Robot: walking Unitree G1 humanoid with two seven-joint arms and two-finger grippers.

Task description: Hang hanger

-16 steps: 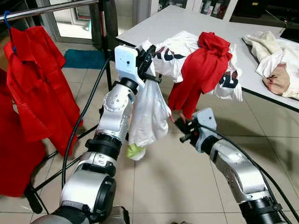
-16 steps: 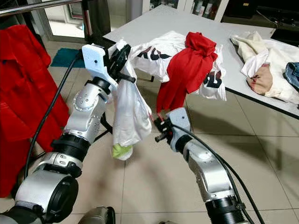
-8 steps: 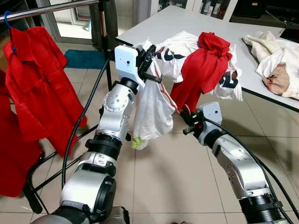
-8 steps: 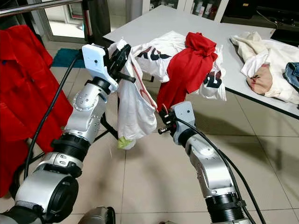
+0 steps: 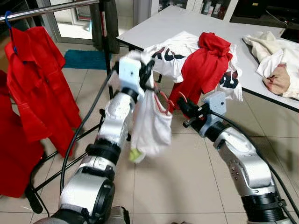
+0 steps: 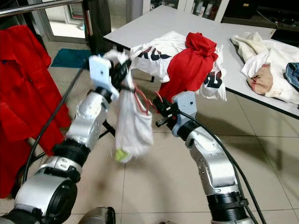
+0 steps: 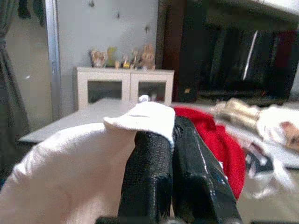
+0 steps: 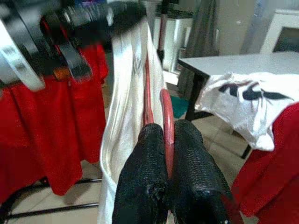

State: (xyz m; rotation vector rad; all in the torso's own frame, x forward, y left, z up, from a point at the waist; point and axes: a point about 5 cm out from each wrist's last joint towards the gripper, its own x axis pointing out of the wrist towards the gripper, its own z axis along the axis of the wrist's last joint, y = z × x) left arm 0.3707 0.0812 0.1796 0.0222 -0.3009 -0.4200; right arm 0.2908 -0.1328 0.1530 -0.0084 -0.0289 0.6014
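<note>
Grippers, two: left gripper (image 7: 173, 154) clamped on one white garment (image 5: 150, 122), right gripper (image 8: 169, 158) pinching one red hanger (image 8: 167, 116).

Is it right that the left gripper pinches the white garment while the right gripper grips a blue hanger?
Not quite: the thin plastic hanger in the right gripper is red, as the right wrist view shows. The left gripper does pinch the white cloth garment.
</note>
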